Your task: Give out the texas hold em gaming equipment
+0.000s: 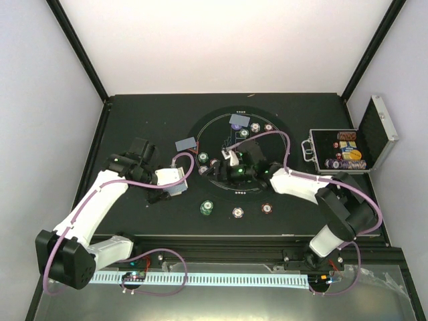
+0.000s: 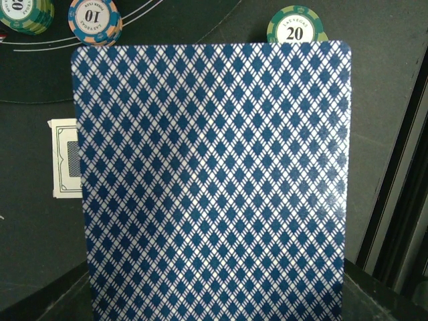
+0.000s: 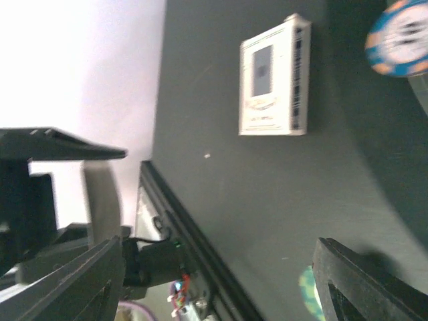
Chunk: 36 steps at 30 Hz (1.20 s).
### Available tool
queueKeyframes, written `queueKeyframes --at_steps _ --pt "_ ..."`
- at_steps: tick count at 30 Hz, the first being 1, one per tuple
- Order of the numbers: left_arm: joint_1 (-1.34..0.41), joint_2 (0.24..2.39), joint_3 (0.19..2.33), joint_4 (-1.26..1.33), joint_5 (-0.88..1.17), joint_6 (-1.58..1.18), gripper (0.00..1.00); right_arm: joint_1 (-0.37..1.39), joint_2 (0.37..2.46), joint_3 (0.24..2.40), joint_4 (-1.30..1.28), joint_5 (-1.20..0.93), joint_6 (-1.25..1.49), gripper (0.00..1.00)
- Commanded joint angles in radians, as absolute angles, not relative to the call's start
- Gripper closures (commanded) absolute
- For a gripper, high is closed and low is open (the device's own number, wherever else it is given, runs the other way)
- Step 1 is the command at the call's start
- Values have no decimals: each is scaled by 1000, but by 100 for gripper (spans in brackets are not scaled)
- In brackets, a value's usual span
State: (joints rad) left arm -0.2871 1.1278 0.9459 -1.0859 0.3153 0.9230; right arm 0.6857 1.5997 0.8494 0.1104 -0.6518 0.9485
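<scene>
Left gripper (image 1: 174,182) clamps a deck of cards, long axis along the fingers, just left of the mat (image 1: 214,124); right gripper (image 3: 214,281) gapes empty.

In your left wrist view, the blue diamond-patterned deck of cards fills the frame, and its bottom is cut off. It covers half the white card box (image 2: 65,159) and the lower part of the green-rimmed chip marked 20 (image 2: 296,27). On your right wrist view, the blue-and-orange chip (image 3: 401,37) is blurred and cropped.
</scene>
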Motion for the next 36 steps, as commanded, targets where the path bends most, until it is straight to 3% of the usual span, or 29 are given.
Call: queueKeyframes --at_steps 1,19,36 --pt "-279 1109 976 -1100 335 922 98 764 1576 836 346 -675 1074 21" --pt "-279 1100 962 -1094 332 929 98 906 1799 980 493 -710 1178 24" --pt "-280 1094 966 -1095 325 932 98 872 1900 1005 463 -733 1160 32"
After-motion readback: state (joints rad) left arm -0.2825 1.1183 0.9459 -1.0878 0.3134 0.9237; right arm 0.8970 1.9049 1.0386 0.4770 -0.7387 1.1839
